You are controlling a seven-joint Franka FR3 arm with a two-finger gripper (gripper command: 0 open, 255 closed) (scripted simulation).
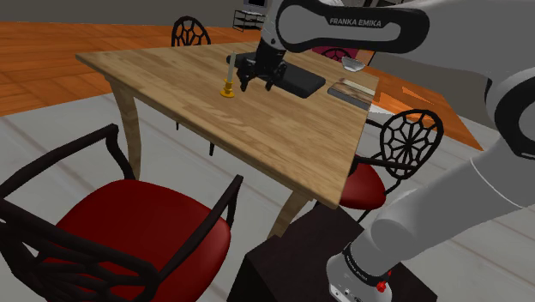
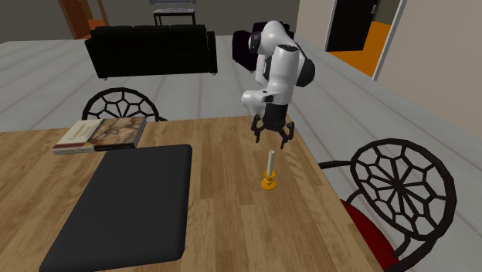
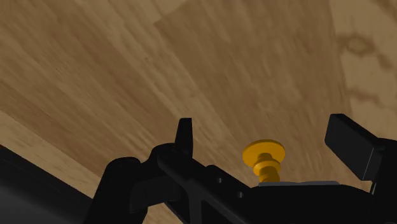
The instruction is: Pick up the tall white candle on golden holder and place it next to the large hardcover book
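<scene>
Nearest in the shoulder view, a red-cushioned chair (image 1: 141, 227) with a dark frame is seen, and beside it the dark stand (image 1: 291, 257) from which the white arm (image 1: 446, 197) rises. Beyond these lies a wooden table (image 1: 283, 137), and on its far half the slim white candle (image 1: 229, 72) is stood upright in its golden holder (image 1: 227, 92), touched by nothing. The gripper (image 1: 257, 84) is poised just above and beside the candle. In the wrist view its fingers (image 3: 184, 135) are seen spread apart, with the holder's base between them and clasped by neither. Further along the table a flat black mat (image 1: 300, 82) is laid, and past it, well apart from the candle, the large book (image 1: 351, 88) lies flat near the table's edge. The candle is judged to be light, stiff, narrow-footed and easily tipped, and its smooth stem may slip or snap if squeezed hard. A low grasp, on the bottom of the stem or on the holder's ribbed neck, is therefore preferred. The words "FRANKA EMIKA" (image 1: 364, 23) can be read on the arm's upper link. A picture is printed on the book's cover, but no title can be made out. Farther off, a black sofa (image 2: 151, 48) is set on the open floor.
</scene>
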